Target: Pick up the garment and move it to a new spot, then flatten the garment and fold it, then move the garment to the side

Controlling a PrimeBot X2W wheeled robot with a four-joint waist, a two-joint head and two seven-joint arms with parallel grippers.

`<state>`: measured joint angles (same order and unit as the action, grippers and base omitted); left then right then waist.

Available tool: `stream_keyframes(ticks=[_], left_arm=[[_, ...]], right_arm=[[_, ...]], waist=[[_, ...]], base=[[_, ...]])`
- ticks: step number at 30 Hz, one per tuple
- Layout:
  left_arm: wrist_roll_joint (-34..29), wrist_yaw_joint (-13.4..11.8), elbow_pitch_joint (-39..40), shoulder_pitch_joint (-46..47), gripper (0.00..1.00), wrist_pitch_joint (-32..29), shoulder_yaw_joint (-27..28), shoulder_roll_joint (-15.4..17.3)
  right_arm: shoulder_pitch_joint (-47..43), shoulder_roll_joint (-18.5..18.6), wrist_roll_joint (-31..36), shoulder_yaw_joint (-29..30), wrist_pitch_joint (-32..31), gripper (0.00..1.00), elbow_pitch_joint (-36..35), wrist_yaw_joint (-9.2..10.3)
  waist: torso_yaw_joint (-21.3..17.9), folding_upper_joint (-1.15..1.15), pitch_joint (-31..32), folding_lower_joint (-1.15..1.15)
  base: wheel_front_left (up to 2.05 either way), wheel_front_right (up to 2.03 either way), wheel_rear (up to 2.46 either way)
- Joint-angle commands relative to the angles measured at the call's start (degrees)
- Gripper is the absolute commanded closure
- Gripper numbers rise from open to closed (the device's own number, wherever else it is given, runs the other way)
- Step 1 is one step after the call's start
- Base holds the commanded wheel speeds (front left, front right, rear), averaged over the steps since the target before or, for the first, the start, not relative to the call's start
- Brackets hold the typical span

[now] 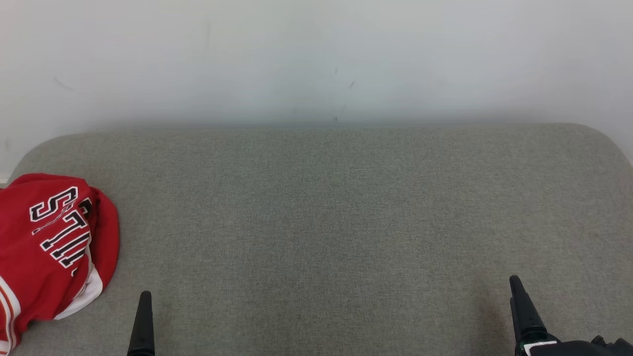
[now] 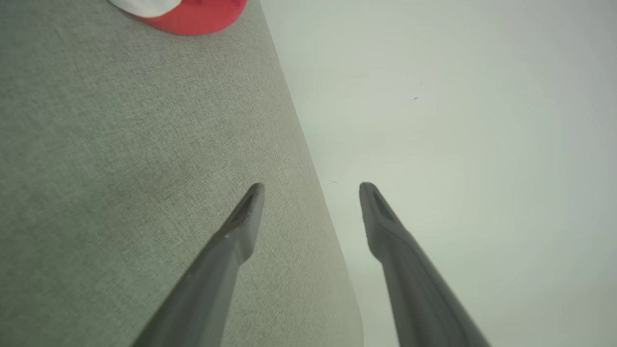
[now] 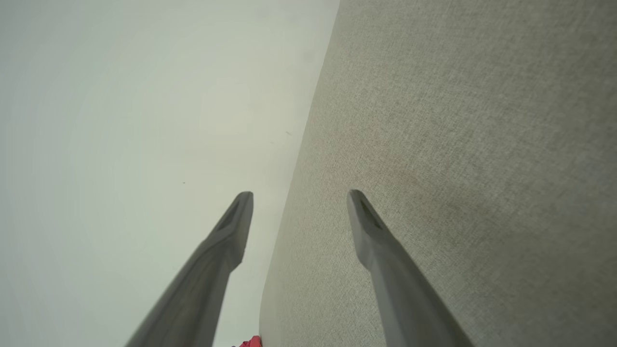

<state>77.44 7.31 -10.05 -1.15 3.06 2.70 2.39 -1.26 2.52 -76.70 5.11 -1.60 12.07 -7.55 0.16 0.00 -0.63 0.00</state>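
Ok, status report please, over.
Left gripper and right gripper open, empty. Red jersey bunched at left end of grey cushion, untouched. Nothing in the way.

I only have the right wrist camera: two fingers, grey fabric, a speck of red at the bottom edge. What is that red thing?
Observer: A red garment with black-and-white lettering and white trim, bunched up rather than flat.
Operator: Where does it lie?
Observer: At the left end of the grey cushion, running off the head view's left edge.
Operator: Is the left gripper on it?
Observer: No. The left gripper is open and empty, over bare cushion, apart from the cloth.
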Motion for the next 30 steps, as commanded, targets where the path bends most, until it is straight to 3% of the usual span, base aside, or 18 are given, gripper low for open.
stream_keyframes(ticks=[1,17,30], left_arm=[[-0.9,0.1,1.1,0.2,0.00,0.3,0.3,0.3],[-20.3,0.0,3.7,-0.7,0.00,3.2,1.7,0.4],[-34.4,-2.1,6.1,-1.8,0.00,5.2,-0.3,0.4]], right_arm=[[0.3,0.3,0.9,-0.2,0.3,0.00,-0.8,0.03],[-0.7,0.3,20.5,-2.7,4.4,0.00,-2.8,0.04],[-1.6,0.4,34.9,-3.5,7.1,0.00,-4.1,0.05]], waist=[[0.0,0.00,0.0,0.00],[0.0,0.00,-0.1,0.00],[0.1,0.00,-0.2,0.00]], base=[[0.00,0.00,0.00],[0.00,0.00,0.00],[0.00,0.00,0.00]])
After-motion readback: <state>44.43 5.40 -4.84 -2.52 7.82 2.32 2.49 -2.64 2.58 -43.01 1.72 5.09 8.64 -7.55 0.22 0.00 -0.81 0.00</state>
